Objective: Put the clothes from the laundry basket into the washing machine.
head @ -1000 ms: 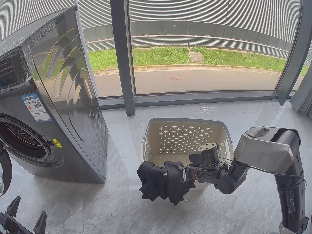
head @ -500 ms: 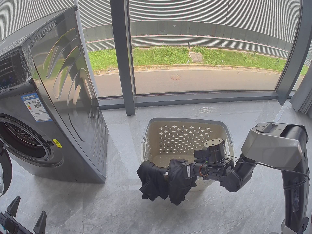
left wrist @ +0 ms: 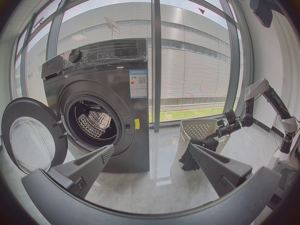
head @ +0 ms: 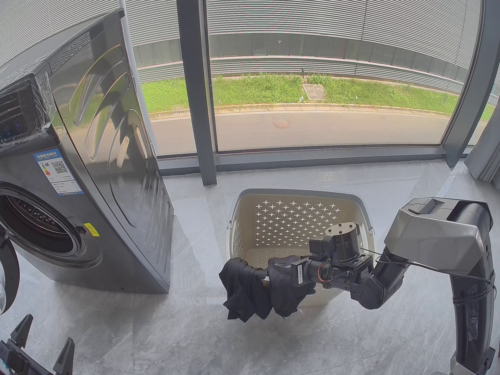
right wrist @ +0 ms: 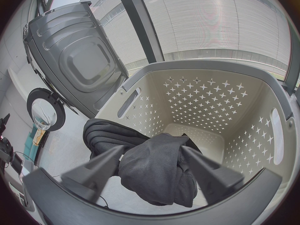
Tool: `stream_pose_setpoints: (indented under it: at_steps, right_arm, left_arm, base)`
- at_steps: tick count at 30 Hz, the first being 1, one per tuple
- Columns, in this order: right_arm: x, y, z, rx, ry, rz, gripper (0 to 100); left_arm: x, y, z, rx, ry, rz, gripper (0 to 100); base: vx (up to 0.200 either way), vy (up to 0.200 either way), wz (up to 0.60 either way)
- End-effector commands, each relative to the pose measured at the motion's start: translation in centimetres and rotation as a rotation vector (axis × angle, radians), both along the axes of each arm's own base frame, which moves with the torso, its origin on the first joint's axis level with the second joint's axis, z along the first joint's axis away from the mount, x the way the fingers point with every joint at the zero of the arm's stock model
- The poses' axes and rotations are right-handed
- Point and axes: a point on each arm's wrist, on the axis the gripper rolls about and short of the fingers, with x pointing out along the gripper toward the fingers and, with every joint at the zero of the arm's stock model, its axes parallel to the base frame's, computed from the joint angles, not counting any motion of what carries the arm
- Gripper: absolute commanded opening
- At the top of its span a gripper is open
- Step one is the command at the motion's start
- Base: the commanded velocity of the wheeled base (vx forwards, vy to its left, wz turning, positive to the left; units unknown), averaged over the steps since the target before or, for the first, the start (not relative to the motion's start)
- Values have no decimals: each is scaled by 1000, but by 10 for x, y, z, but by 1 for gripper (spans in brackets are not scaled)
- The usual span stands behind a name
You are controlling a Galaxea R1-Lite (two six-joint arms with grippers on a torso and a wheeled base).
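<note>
A cream laundry basket [head: 299, 192] stands on the floor by the window. Black clothes [head: 245, 287] hang over its near rim, partly outside it. My right gripper [head: 281, 274] is at that rim, open around a bunched part of the black clothes [right wrist: 153, 172], which bulges between its fingers [right wrist: 106, 160]. The rest of the basket [right wrist: 203, 66] holds nothing that I can see. The grey washing machine [head: 78, 183] is at the left, its round door [left wrist: 31, 138] swung open and the drum [left wrist: 93, 122] exposed. My left gripper [left wrist: 150, 147] hangs open low in front of the machine, holding nothing.
A dark window post [head: 195, 79] rises behind the gap between machine and basket. Bare tiled floor [head: 182, 334] lies between the machine's front and the basket. The open door stands out to the machine's left.
My right gripper hardly moved but opened around the bunched cloth; its hanging end is higher now. The left arm kept still.
</note>
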Motion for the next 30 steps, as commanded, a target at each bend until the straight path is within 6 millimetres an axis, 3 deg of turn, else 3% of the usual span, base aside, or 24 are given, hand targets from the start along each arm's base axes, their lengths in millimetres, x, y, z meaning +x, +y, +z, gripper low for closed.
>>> stream_pose_setpoints:
  at_steps: [1,12,16,17,30]
  right_arm:
    - [-1,1,-3,-3,8,5,100]
    - [-1,8,-27,-28,43,17,100]
    - [-1,13,-25,-15,17,25,100]
    - [-1,13,-25,-13,14,25,0]
    - [-2,12,-22,-11,10,25,0]
  left_arm:
    - [0,0,-5,0,0,0,100]
    - [0,0,-5,0,0,-1,100]
    - [0,0,-5,0,0,0,100]
    - [0,0,-5,0,0,0,100]
    - [0,0,-5,0,0,0,100]
  base:
    - [0,0,0]
    - [0,0,0]
    - [0,0,0]
    - [0,0,0]
    - [0,0,0]
